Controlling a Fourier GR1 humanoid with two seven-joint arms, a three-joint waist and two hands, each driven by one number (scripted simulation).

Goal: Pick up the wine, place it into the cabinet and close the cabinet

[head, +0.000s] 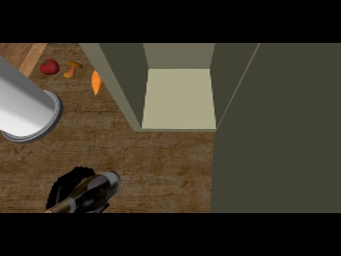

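The hand (68,187) at lower left was curled around the wine (92,192), low over the counter (158,160). Pick-up seemed done; next, probably, carrying it up and right into the open cabinet (179,100), clear of the door (291,130).

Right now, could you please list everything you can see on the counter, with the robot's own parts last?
Wine bottle: one, dark with a grey end, bottom left, in the hand.
Cabinet: one, olive-grey, open, pale shelf, upper centre; its door at right.
Red round item: one, top left.
Orange-brown mushroom-like item: one, beside it.
Orange item: one, by the cabinet's left wall.
Counter: brown wood.
Cylinder: one, white with a grey base, left.
Left hand: one, black, curled round the bottle.
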